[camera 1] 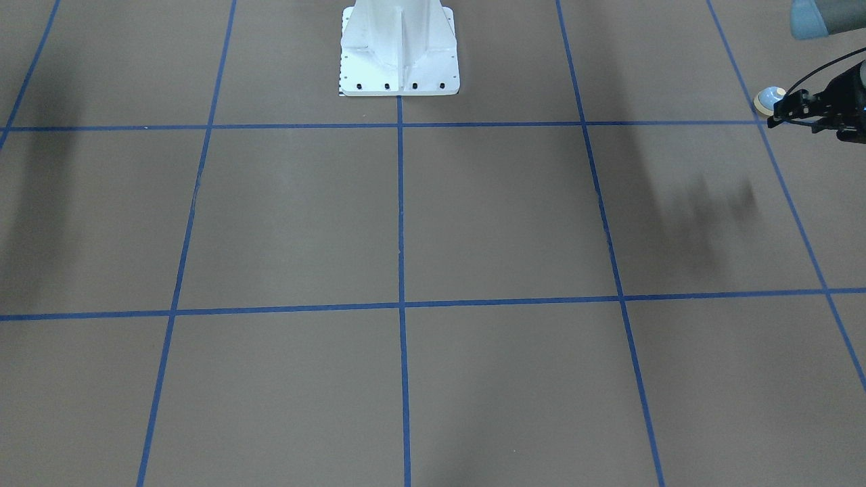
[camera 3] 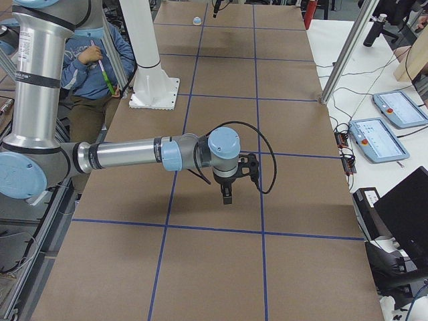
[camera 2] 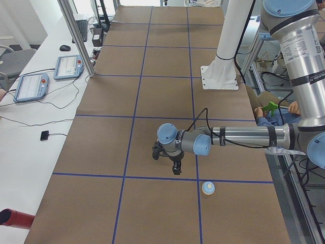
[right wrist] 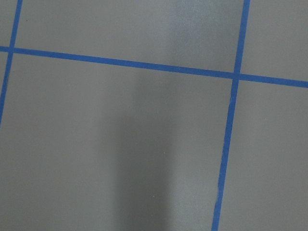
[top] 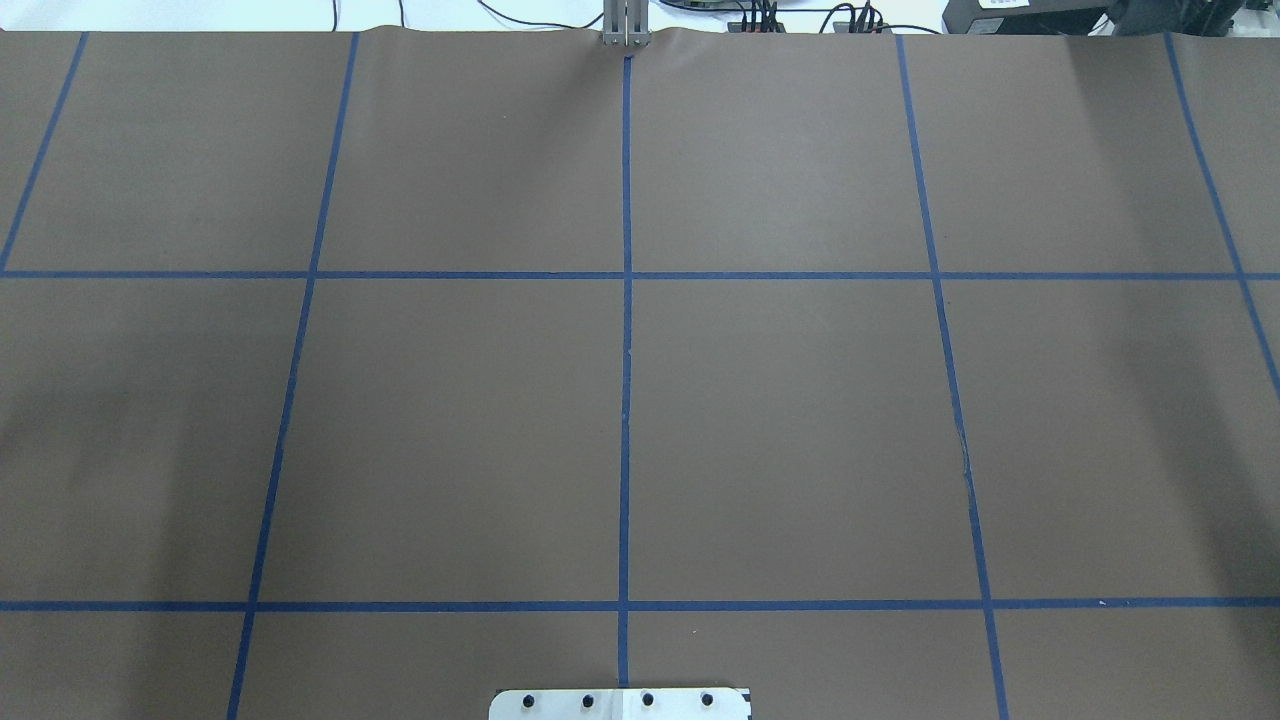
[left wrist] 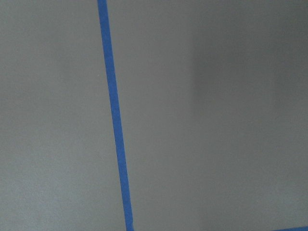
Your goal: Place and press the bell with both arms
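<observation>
One bell [camera 2: 208,188]. Two claws: left claw [camera 2: 176,171], right claw [camera 3: 227,197]; both open.

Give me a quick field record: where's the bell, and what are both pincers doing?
bell: small light-blue dome bell with cream base ring, upright on the brown blue-taped table, toward robot's left end
left pincer: black two-finger pincer over the table, near the bell, not touching it; open
right pincer: black two-finger pincer over the table's other end, far from the bell; open
bell held: no
</observation>
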